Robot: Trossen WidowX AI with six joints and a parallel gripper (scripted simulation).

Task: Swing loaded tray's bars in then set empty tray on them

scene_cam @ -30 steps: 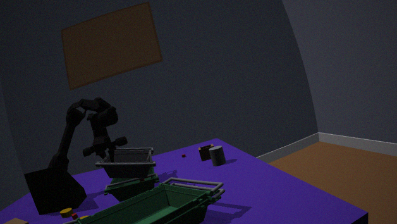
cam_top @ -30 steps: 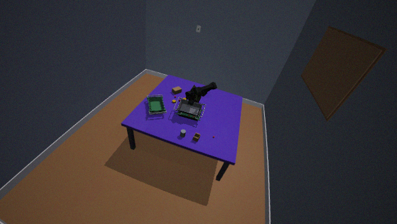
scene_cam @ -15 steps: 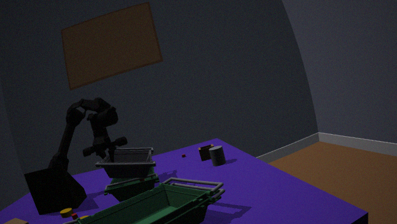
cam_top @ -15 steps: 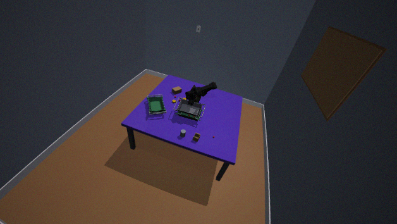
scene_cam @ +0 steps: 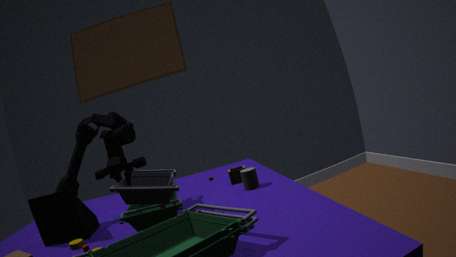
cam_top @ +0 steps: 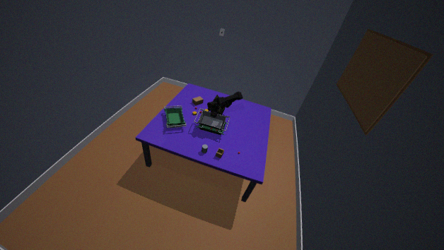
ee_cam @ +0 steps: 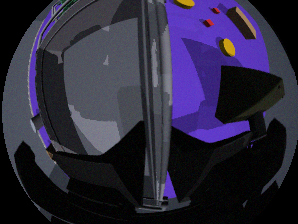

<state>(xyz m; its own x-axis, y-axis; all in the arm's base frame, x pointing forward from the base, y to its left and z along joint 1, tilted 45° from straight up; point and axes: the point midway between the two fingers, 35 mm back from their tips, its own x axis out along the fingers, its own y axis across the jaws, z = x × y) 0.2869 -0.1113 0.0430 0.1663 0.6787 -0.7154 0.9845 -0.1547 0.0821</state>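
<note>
Overhead, gray tray [cam_top: 213, 121] [scene_cam: 148, 194] [ee_cam: 100, 75] sits above green loaded tray [cam_top: 211, 130] [scene_cam: 150, 216], gripper [cam_top: 214, 114] [scene_cam: 125, 181] [ee_cam: 149, 124] at its near-arm side. Exterior: gray tray over green one, contact unclear; second green tray [cam_top: 175, 117] [scene_cam: 214, 225] beside. Wrist: jaws closed on gray tray's rim, tray body to one side.

Resembled a robotics lab; showed, from above, a robot arm [cam_top: 231, 99] [scene_cam: 75, 163] at one o'clock on a table [cam_top: 247, 134] [scene_cam: 308, 225] [ee_cam: 187, 30].

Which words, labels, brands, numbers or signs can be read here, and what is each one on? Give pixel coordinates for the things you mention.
None can be read.
Gray cylinder [cam_top: 204, 148] [scene_cam: 250, 179]: no lettering visible.
Brown wall board [cam_top: 384, 81] [scene_cam: 128, 52]: no writing visible.
Black robot arm [cam_top: 231, 99] [scene_cam: 75, 157]: too dark to tell whether it bears a brand.
</note>
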